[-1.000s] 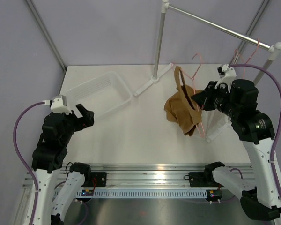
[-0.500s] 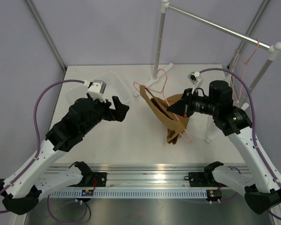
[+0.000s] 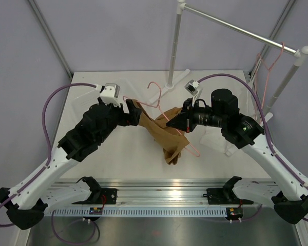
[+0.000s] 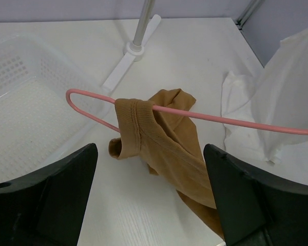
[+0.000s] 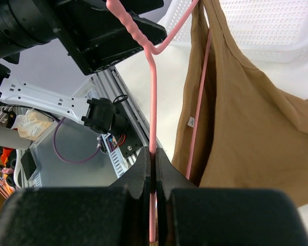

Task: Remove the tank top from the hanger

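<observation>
The tan tank top [image 3: 167, 134] hangs from the pink hanger [image 3: 158, 95] above the middle of the table, one strap looped over the hanger's left end. My right gripper [image 3: 175, 123] is shut on the hanger's wire; in the right wrist view the jaws [image 5: 153, 154] pinch the pink wire [image 5: 153, 102] beside the fabric [image 5: 246, 118]. My left gripper [image 3: 131, 110] is open, just at the strap end. In the left wrist view its fingers [image 4: 46, 200] spread wide below the strap [image 4: 136, 125] and the hanger bar [image 4: 220, 119], touching neither.
A white basket [image 4: 20, 113] sits on the table at the far left. A white sheer garment [image 3: 218, 138] lies right of the tank top. The clothes rack's post [image 3: 173, 46] and rail stand behind, with a second pink hanger [image 3: 269, 66] on the rail.
My right gripper carried the hanger and tank top leftward to the table's middle. My left arm swung up and right until its open gripper reached the strap end.
</observation>
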